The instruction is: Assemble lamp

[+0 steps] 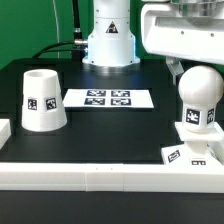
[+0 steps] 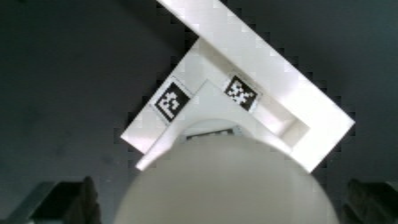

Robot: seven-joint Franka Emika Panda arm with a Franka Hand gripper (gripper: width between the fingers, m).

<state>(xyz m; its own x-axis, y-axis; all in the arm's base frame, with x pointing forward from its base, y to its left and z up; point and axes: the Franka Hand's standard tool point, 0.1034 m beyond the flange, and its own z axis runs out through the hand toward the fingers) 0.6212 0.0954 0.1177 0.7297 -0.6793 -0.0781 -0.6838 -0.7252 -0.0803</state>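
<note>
Black tabletop before a green backdrop: bulb upright over the base, its long axis running straight up to the pincer; fingers flank its head, open, not gripping it; shade well apart

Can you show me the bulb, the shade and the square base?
Bulb (image 1: 200,92), exterior view, on its round head.
Shade (image 1: 42,87), exterior view, on its wall above the tag.
Base (image 1: 197,154), exterior view, on the white beside its tag.
</note>
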